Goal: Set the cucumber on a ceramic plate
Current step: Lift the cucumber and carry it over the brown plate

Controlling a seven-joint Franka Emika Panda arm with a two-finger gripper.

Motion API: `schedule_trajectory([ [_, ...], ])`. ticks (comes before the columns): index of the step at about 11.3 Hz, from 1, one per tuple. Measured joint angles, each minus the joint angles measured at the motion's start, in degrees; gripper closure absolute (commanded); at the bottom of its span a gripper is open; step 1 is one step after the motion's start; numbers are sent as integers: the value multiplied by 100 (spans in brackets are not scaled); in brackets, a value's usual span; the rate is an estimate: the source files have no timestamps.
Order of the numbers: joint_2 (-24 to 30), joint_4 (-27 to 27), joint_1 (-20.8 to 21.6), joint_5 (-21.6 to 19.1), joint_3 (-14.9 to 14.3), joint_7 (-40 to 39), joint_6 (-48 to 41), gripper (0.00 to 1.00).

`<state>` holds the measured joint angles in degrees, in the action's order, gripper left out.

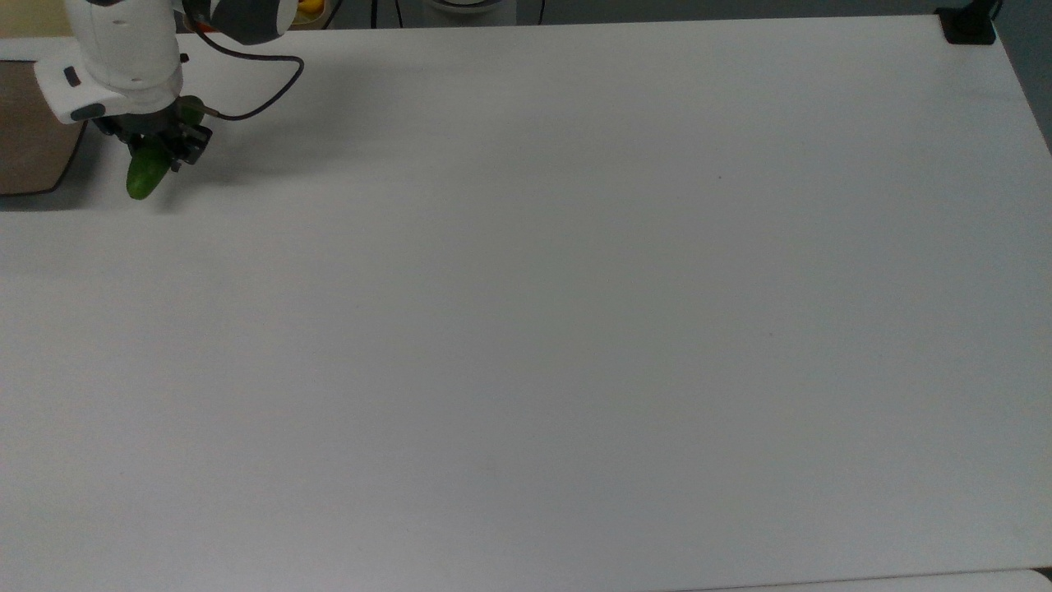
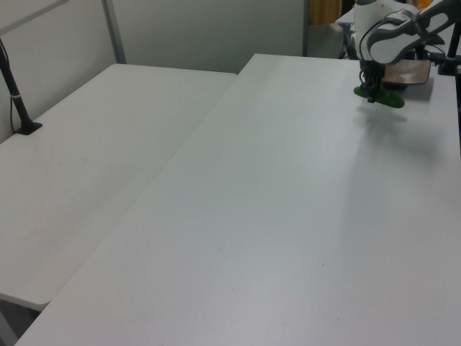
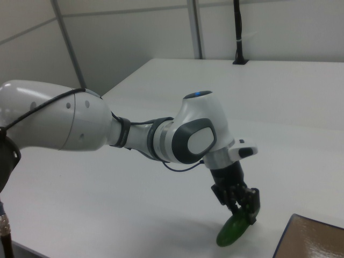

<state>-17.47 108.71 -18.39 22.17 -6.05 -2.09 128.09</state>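
The dark green cucumber [image 1: 141,178] hangs above the white table, with my gripper [image 1: 156,146] shut on its upper half. The right view shows the cucumber [image 3: 232,230] tilted, its free end low and its shadow on the table beneath, held by my gripper [image 3: 244,209]. The brown ceramic plate [image 1: 29,140] lies at the top view's left edge, a short way left of the cucumber. In the right view the plate [image 3: 312,239] sits at the lower right corner. In the left view the cucumber [image 2: 385,98] hangs in front of the plate [image 2: 405,73].
The white table [image 1: 575,329] stretches wide to the top view's right. A black cable [image 1: 255,94] loops from my wrist. A black post base [image 1: 968,26] stands at the table's far right corner. A second table [image 2: 94,158] adjoins on the left view's left.
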Motion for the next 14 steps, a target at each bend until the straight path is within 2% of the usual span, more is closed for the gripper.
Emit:
schedule_trajectory([
  [3, 90, -209, -104, -256, -172, -146, 0, 51],
  [6, 99, -359, -115, -682, -647, -816, 0, 51],
  [10, 99, -397, -135, -948, -1123, -1403, 0, 51],
  [12, 99, -400, -158, -1208, -1264, -1771, 0, 51],
  [14, 71, -398, -189, -1242, -1326, -1865, 99, 51],
])
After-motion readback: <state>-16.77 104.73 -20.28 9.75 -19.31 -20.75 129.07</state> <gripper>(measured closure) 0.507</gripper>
